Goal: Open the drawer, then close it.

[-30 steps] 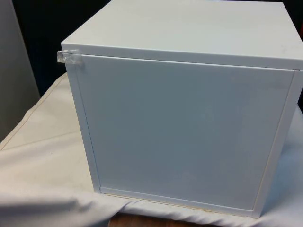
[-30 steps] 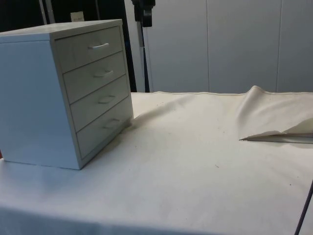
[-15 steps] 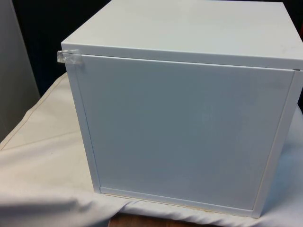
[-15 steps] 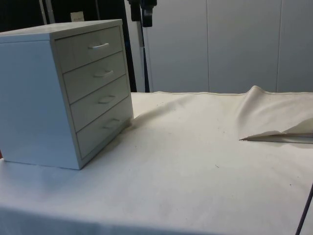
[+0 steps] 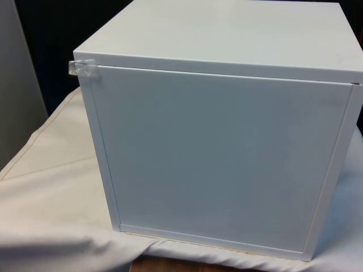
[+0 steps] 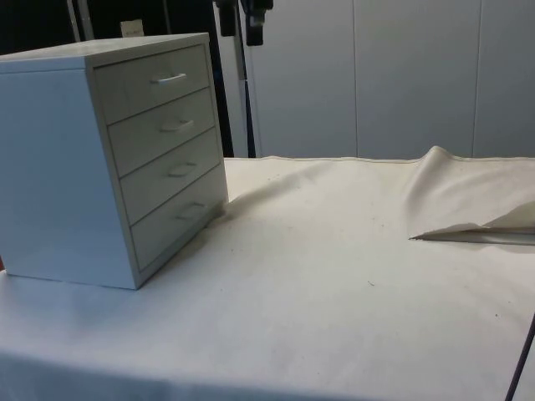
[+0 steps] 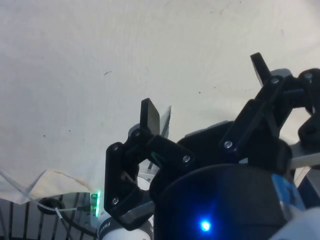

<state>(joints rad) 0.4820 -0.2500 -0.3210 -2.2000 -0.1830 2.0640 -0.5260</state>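
White cloth covers the counter (image 6: 334, 284), where the white chest of drawers (image 6: 109, 159) stands at one end, all four drawers shut, slim handles outward. Over the last second only the claw (image 7: 205, 107), fingers spread and empty, shifted slightly high above; opening hasn't begun.

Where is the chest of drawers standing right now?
In the side view the chest of drawers stands on the white cloth at the picture's left, all four drawers shut. In the front view it turns its plain back panel to the camera.
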